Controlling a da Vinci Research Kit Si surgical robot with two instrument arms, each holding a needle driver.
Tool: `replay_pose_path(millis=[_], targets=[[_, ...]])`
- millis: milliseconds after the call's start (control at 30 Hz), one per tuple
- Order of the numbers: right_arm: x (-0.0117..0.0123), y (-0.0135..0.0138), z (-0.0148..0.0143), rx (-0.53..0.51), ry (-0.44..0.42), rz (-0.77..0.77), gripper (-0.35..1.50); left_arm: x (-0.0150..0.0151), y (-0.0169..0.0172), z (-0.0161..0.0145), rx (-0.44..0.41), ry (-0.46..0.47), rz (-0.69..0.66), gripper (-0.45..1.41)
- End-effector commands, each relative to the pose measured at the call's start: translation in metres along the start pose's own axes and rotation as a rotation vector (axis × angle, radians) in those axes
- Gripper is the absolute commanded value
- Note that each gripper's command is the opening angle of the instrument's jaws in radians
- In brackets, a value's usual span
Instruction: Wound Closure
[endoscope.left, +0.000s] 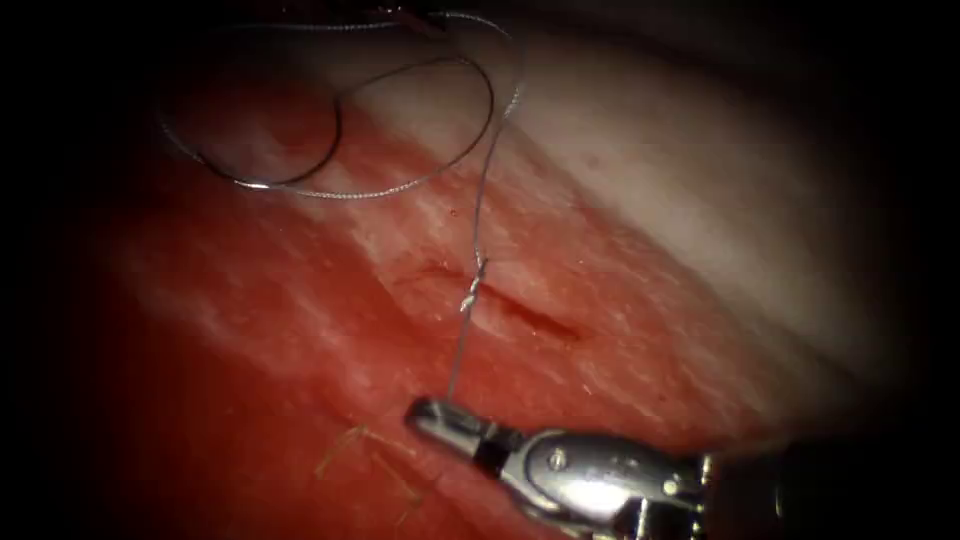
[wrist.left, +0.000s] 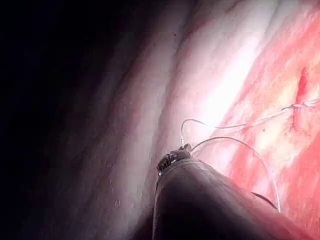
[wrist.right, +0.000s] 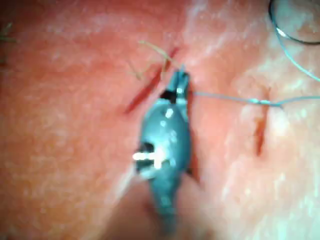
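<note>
The tissue (endoscope.left: 300, 330) carries everything here, red and wet, paler toward its far edge. The cut (endoscope.left: 500, 305) runs short and slanted across it. On its surface lies the curved needle (endoscope.left: 310, 150), left of the cut, with thread (endoscope.left: 478, 215) looping around it.

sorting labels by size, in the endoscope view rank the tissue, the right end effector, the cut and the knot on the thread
1. tissue
2. right end effector, though nearness to the camera may inflate it
3. cut
4. knot on the thread
</note>
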Motion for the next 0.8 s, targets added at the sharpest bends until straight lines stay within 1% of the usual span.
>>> replay_pose_path(millis=[33, 67, 133, 267, 400, 467, 500, 567, 733, 767, 800], targets=[[-0.0006, -0.0005, 0.0007, -0.004, 0.021, 0.002, 1.25, 0.0003, -0.0002, 0.0005, 0.002, 0.000, 0.005, -0.45], [-0.0005, -0.0004, 0.0007, -0.005, 0.042, 0.003, 1.30, 0.0005, 0.0000, 0.0003, 0.002, 0.000, 0.010, -0.45], [-0.0003, -0.0003, 0.0005, -0.004, 0.053, 0.005, 1.35, 0.0007, 0.0002, 0.0002, 0.000, 0.000, 0.015, -0.45], [0.0004, 0.0004, -0.0007, 0.003, 0.047, 0.011, 1.33, 0.0007, 0.0010, -0.0002, 0.002, 0.001, 0.017, -0.45], [0.0016, 0.0022, -0.0023, 0.012, 0.041, 0.024, 1.31, 0.0008, 0.0019, -0.0017, 0.009, 0.006, 0.027, -0.45], [0.0025, 0.0035, -0.0029, 0.007, 0.036, 0.035, 1.30, 0.0010, 0.0023, -0.0028, 0.015, 0.008, 0.030, -0.45], [0.0033, 0.0050, -0.0032, 0.001, 0.032, 0.045, 1.30, 0.0013, 0.0029, -0.0041, 0.016, 0.013, 0.037, -0.45], [0.0037, 0.0065, -0.0032, 0.002, 0.027, 0.052, 1.28, 0.0016, 0.0035, -0.0052, 0.012, 0.016, 0.039, -0.45], [0.0035, 0.0107, -0.0018, 0.002, 0.029, 0.059, 1.26, 0.0025, 0.0054, -0.0081, -0.001, 0.024, 0.053, -0.45], [0.0032, 0.0121, -0.0012, 0.000, 0.026, 0.059, 1.26, 0.0030, 0.0064, -0.0094, -0.007, 0.035, 0.061, -0.45], [0.0031, 0.0127, -0.0010, -0.001, 0.026, 0.059, 1.26, 0.0032, 0.0068, -0.0100, -0.010, 0.040, 0.064, -0.45]])
